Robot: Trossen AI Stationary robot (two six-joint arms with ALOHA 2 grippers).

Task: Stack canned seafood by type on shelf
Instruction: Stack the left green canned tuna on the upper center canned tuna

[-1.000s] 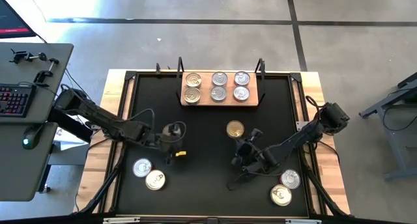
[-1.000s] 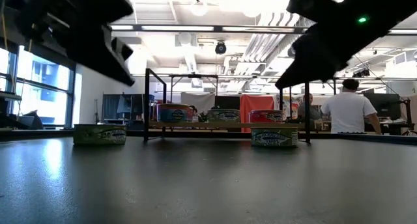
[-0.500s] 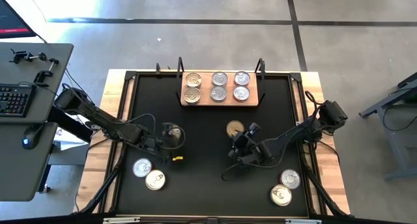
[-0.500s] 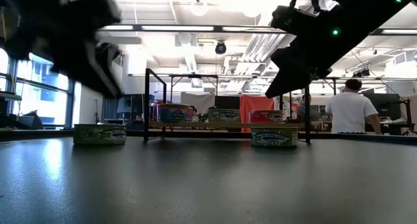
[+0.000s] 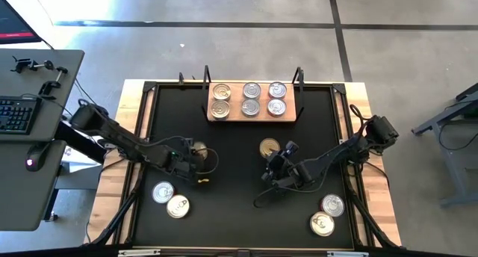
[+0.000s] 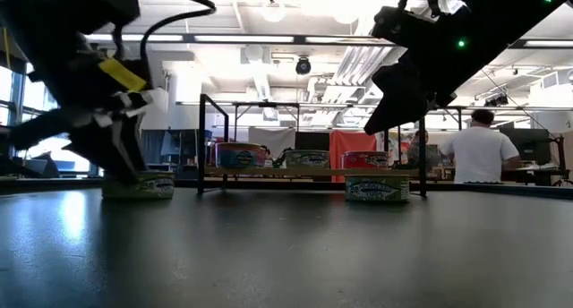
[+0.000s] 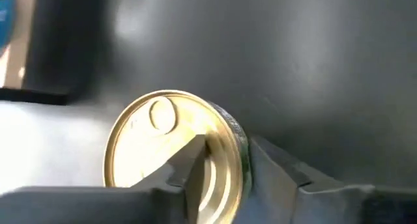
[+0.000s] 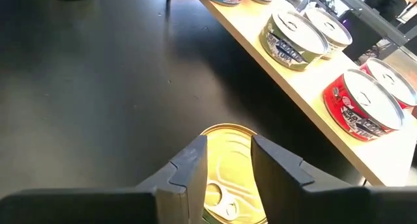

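The shelf, a light-wood board on a black wire frame, stands at the far middle of the mat with several tins on it. Two gold-lidded tins sit flat on the black mat by my grippers. My left gripper is down at the left gold tin, open, one finger over its lid and one outside its side wall. My right gripper hangs open above the near side of the right gold tin, well clear of it in the low view. My left gripper comes slanting down from above at the gold tin's rim, which shows in the gap between the fingers. The tin stands flat on the mat. Whether either finger touches it, I cannot tell.
One silver-lidded and one gold-lidded tin lie on the mat near the front left and another such pair near the front right. The mat's middle between the arms is bare. A person in a white shirt stands in the room beyond the table.
My left gripper has sunk toward the mat and tipped steeply downward, ending with its fingers at the left gold tin. The tin has stayed where it was.
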